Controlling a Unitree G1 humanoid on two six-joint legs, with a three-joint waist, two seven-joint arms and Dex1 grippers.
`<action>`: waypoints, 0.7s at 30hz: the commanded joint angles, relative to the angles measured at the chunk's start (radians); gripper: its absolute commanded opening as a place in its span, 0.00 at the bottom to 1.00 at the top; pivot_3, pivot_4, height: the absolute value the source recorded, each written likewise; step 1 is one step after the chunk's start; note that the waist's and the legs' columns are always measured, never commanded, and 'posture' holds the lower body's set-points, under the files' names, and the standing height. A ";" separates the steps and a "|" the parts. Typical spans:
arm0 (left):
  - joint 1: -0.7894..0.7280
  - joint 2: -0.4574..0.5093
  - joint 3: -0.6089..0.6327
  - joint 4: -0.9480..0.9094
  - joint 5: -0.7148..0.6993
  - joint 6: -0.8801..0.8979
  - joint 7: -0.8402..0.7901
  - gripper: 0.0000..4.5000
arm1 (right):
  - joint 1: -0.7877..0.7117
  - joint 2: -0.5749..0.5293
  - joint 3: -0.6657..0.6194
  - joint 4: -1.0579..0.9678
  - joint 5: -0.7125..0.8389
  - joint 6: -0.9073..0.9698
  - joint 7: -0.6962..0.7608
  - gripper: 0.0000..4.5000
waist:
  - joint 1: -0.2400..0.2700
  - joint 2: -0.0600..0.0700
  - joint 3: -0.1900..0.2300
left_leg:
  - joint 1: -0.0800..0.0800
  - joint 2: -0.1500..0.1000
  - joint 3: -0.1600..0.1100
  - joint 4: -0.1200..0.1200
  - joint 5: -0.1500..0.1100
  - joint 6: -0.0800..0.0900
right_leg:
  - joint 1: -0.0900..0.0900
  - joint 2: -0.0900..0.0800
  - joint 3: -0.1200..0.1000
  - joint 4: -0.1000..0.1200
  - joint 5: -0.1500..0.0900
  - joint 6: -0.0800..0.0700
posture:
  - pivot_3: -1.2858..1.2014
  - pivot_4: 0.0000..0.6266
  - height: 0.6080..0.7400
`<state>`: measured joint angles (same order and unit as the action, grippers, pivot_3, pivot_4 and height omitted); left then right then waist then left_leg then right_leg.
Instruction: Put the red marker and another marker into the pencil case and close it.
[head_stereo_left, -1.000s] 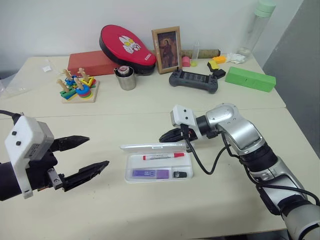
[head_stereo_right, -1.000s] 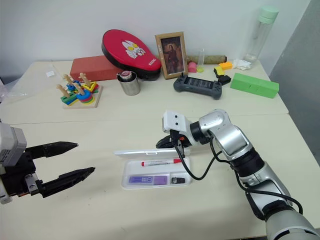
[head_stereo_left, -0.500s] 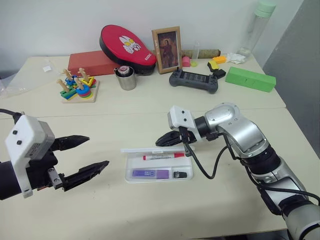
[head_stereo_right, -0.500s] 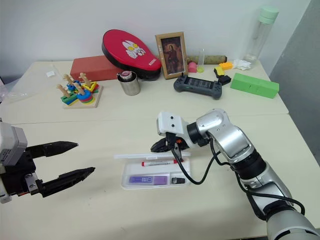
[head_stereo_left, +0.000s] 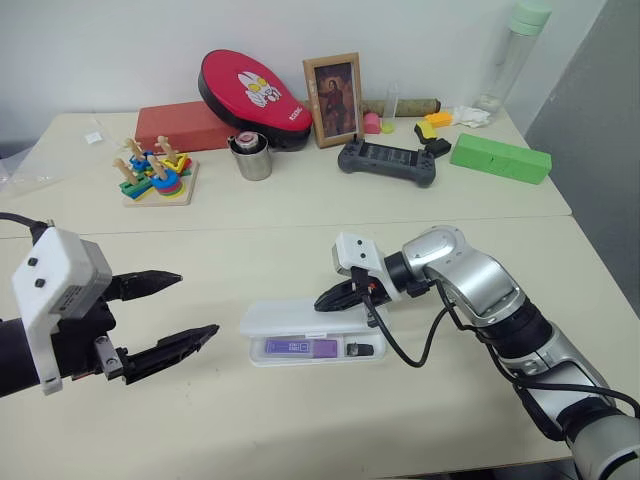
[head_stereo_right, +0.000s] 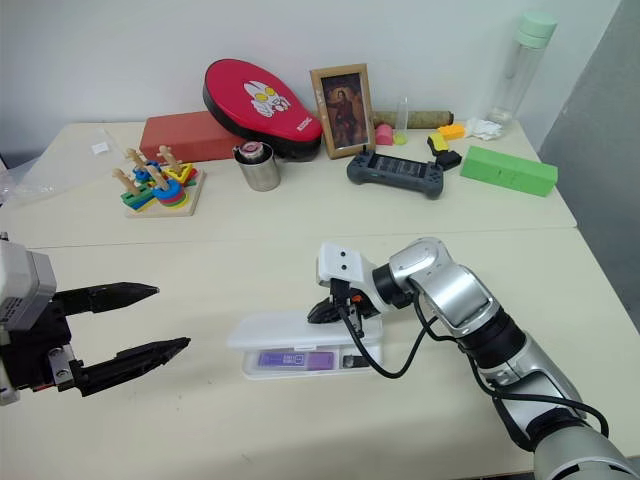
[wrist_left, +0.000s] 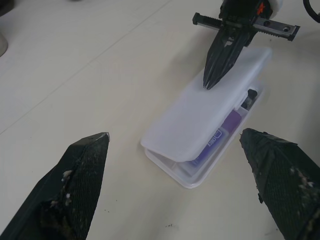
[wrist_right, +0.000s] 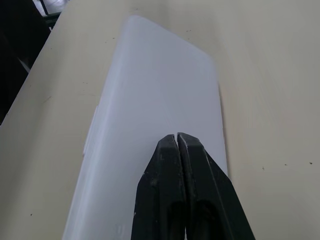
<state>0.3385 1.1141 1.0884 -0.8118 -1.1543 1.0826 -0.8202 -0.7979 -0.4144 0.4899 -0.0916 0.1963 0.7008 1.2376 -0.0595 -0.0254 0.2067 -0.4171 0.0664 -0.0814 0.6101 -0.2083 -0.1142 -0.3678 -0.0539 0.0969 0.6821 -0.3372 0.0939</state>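
Note:
The white pencil case (head_stereo_left: 290, 318) lies mid-table, its lid tipped low over the tray and still ajar along the front. My right gripper (head_stereo_left: 322, 303) is shut, and its tip rests on top of the lid (wrist_right: 155, 100). In the front compartment the purple-capped marker (head_stereo_left: 300, 347) shows under the lid's edge, with a small black piece (head_stereo_left: 363, 350) beside it. The lid hides the red marker. My left gripper (head_stereo_left: 197, 303) hovers open to the left of the case, apart from it and holding nothing.
Along the back of the table stand a wooden stacking toy (head_stereo_left: 155, 175), a metal cup (head_stereo_left: 252, 157), a red pad (head_stereo_left: 250, 95), a photo frame (head_stereo_left: 333, 98), a black controller (head_stereo_left: 388, 160), a green block (head_stereo_left: 500, 157) and a bottle (head_stereo_left: 510, 50).
My right gripper has come down and nearer, pushing the lid from upright to low over the tray; the red marker is now covered. The left gripper has kept still.

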 joint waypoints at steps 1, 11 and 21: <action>-0.004 0.012 0.044 0.004 0.006 -0.001 -0.010 0.99 | 0.017 -0.009 0.008 -0.021 0.026 0.000 0.018 0.01 | 0.000 0.000 0.000 | 0.000 0.000 0.000 0.000 0.000 0.000 | 0.000 0.000 0.000 0.000 0.000 0.000 | 0.52 0.24 1.00; 0.023 0.010 0.056 -0.014 -0.050 0.032 -0.052 0.99 | 0.069 -0.028 0.058 -0.036 0.010 -0.002 -0.004 0.01 | 0.000 0.000 0.000 | 0.000 0.000 0.000 0.000 0.000 0.000 | 0.000 0.000 0.000 0.000 0.000 0.000 | 0.52 0.24 1.00; 0.141 -0.034 0.054 -0.091 -0.048 0.019 -0.122 0.99 | 0.075 -0.024 0.089 0.005 -0.027 -0.036 -0.030 0.01 | 0.000 -0.001 0.000 | 0.000 0.000 0.000 0.000 0.000 0.000 | 0.000 0.000 0.000 0.000 0.000 0.000 | 0.52 0.24 1.00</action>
<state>0.4746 1.0874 1.1217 -0.8885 -1.2047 1.1233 -0.9340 -0.7283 -0.4354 0.5594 -0.0987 0.1882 0.6770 1.2190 -0.0596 -0.0261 0.2062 -0.4162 0.0664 -0.0814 0.6102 -0.2083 -0.1142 -0.3681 -0.0539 0.0968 0.6822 -0.3372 0.0939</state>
